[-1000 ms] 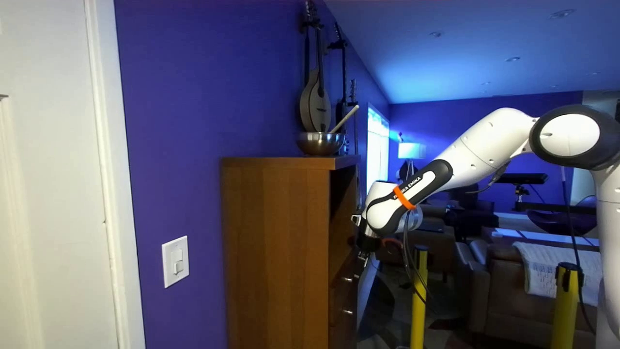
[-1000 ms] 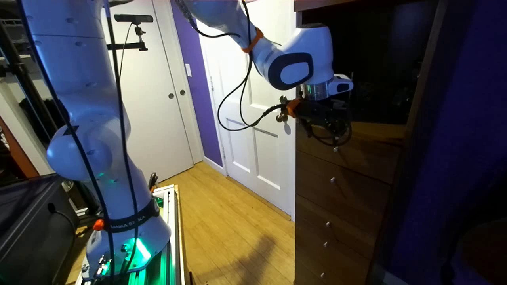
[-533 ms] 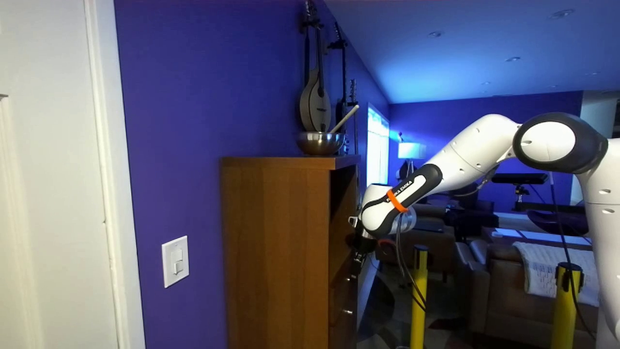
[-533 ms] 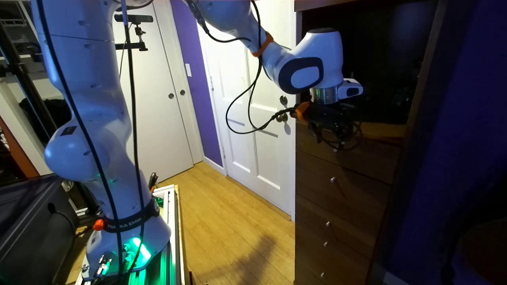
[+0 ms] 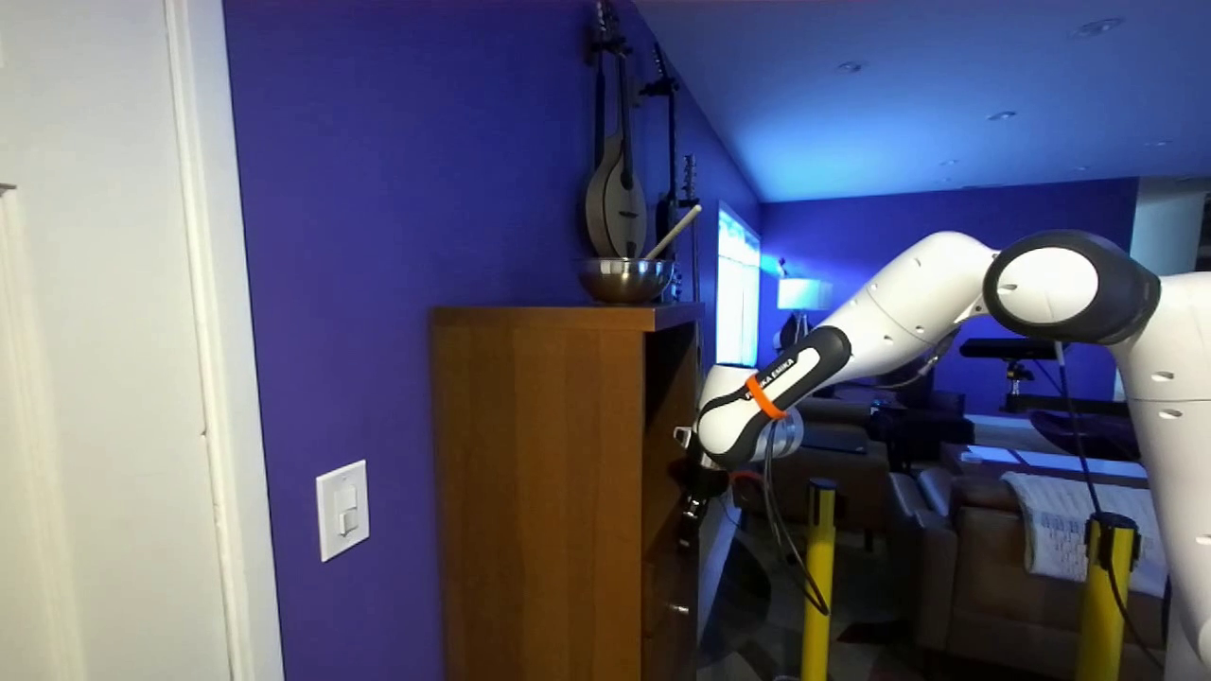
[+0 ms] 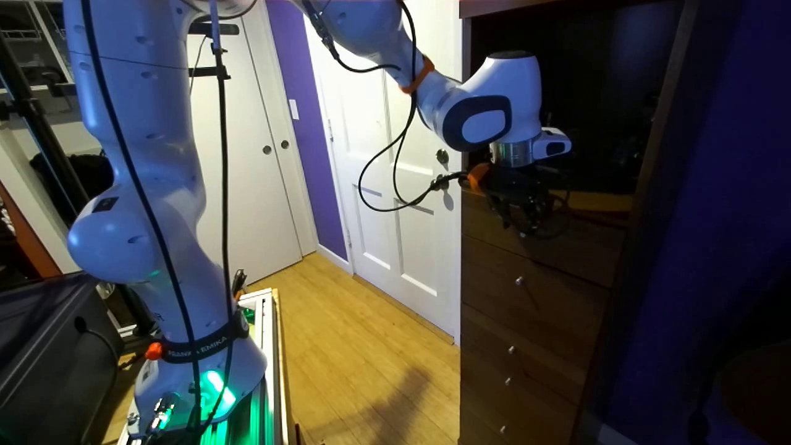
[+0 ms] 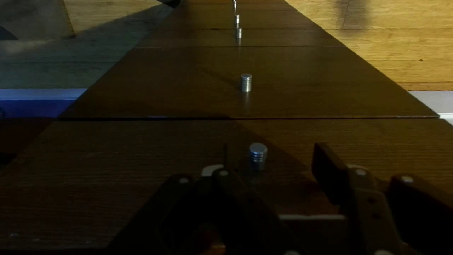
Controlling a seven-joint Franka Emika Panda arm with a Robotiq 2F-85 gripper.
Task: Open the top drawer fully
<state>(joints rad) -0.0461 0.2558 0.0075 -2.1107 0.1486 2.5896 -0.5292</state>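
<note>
The top drawer (image 6: 575, 247) of the tall brown cabinet (image 5: 539, 492) is shut, its front level with the drawer fronts below. Its silver knob (image 7: 258, 156) stands out from the front in the wrist view. My gripper (image 7: 272, 159) is open and points down at the drawer front. The knob sits in the gap between the fingers, nearer the left one, and neither finger visibly touches it. The right finger's pad (image 7: 327, 170) is well apart from it. In both exterior views the gripper (image 6: 525, 225) is dark and close against the cabinet front.
Lower drawers with knobs (image 6: 519, 280) lie below. An open dark shelf space (image 6: 587, 93) is above the drawer. A metal bowl (image 5: 626, 280) with a stick stands on the cabinet top. A white door (image 6: 395, 247) is beside the cabinet. Yellow posts (image 5: 819, 586) stand behind the arm.
The arm has moved toward the cabinet and slightly down. The gripper has come over the top knob, which it now covers more in an exterior view. The drawer has not moved.
</note>
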